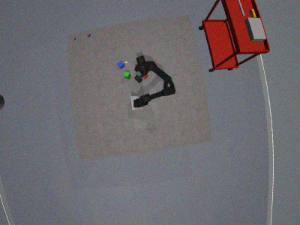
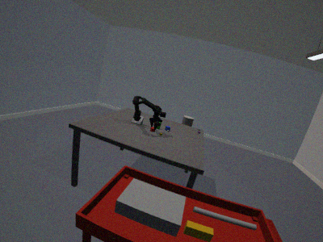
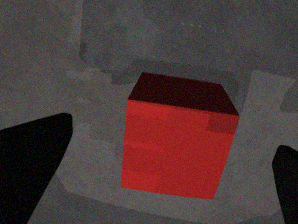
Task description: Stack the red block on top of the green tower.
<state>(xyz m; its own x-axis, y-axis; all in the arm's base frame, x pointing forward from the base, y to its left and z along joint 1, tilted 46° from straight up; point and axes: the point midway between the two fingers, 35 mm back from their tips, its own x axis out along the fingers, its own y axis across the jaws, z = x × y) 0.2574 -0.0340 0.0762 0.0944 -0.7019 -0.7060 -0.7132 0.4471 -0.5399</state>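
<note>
A black jointed robot arm (image 1: 159, 84) bends over a square tan table top (image 1: 112, 124). Its gripper (image 1: 142, 76) hangs above a small red block (image 1: 145, 76), mostly hidden. A green cube (image 1: 127, 75) sits just left, a blue cube (image 1: 120, 64) beyond it. A red metal cart (image 1: 221, 41) stands far right.

Bare lab room: worktable (image 2: 121, 135), red cart (image 2: 169, 214).

Blue block (image 1: 120, 64) on the counter (image 1: 112, 131). Tiny purple piece (image 1: 88, 34) near the counter's far corner. Grey cylinder (image 2: 187, 120) upright by the counter's far edge. Red cart (image 2: 121, 226) apart from the counter, carrying a grey box (image 2: 151, 206), yellow block (image 2: 199, 230) and grey rod (image 2: 224, 218).
</note>
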